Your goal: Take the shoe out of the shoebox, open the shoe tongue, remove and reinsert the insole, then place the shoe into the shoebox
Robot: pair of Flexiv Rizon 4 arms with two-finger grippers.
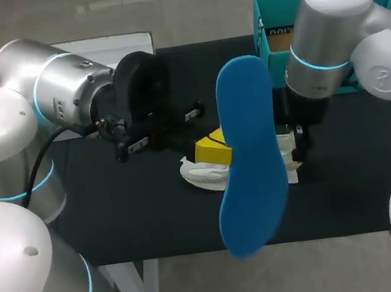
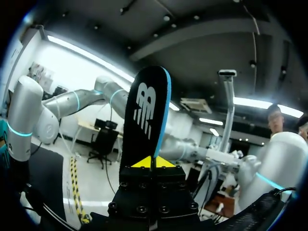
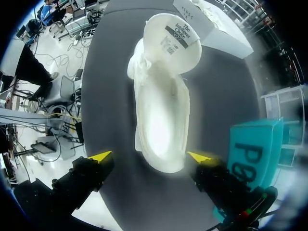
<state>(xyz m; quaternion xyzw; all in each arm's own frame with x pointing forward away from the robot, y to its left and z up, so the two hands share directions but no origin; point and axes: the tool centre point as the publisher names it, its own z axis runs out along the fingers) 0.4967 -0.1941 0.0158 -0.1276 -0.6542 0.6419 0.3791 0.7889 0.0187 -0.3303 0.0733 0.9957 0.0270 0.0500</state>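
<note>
The removal half of the insole step looks done and the reinsertion is what lies ahead. At the left, the left fingers [image 2: 144, 163] are pressed together on one end of the insole [image 1: 250, 153], pinching it from both faces and holding it upright in the air, well above the bench [image 1: 154, 216] and clear of the shoe. The insole is a long, flat, rounded sole shape, bright blue on the face seen from the head view and black with a white mark on the face toward the left wrist, with a thin blue edge between them; it looks thin and likely to bend. Below it, near the middle of the bench, the white shoe [image 3: 161, 120] lies sole down with its tongue [image 3: 175, 41] folded right back, so that the pale inside is open from above. The right fingers [image 3: 100, 157] are spread wide and hang over the shoe, one on each side of its near end, touching nothing that I can see. The teal shoebox [image 1: 261, 29] stands at the far right of the bench, behind the right arm. The next move probably calls for lowering the insole, black face up, and feeding one end into the opening while the right fingers steady the shoe.
</note>
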